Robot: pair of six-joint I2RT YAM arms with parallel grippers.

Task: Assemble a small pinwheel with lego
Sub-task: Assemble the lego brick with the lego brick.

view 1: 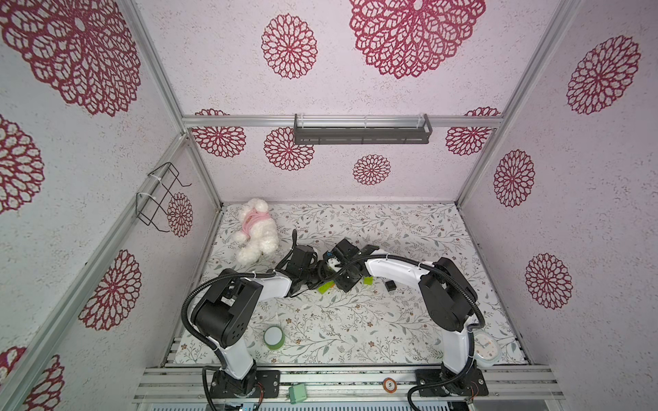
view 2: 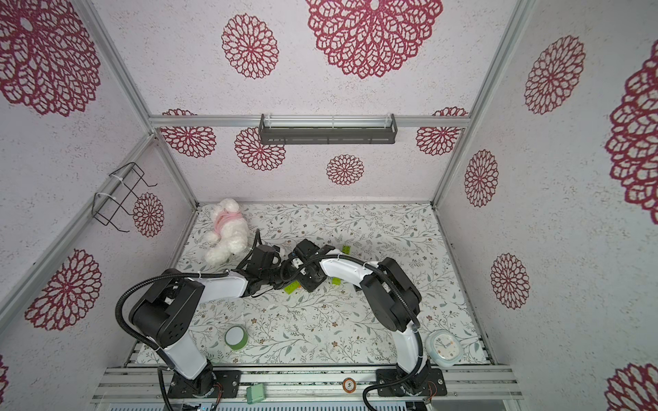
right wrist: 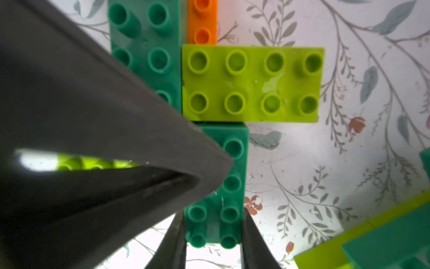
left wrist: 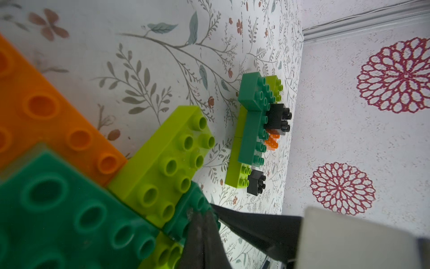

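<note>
Here, right claw (right wrist: 213, 235) grips dark green brick (right wrist: 235, 139); clock lies on table.

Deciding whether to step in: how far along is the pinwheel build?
Done: an orange brick, a lime brick and one dark green brick look joined in a pinwheel-like cluster. In hand: the right gripper is shut on a second dark green brick there; the shut left gripper sits over it. Remaining: a black brick lies apart from the cluster.
</note>
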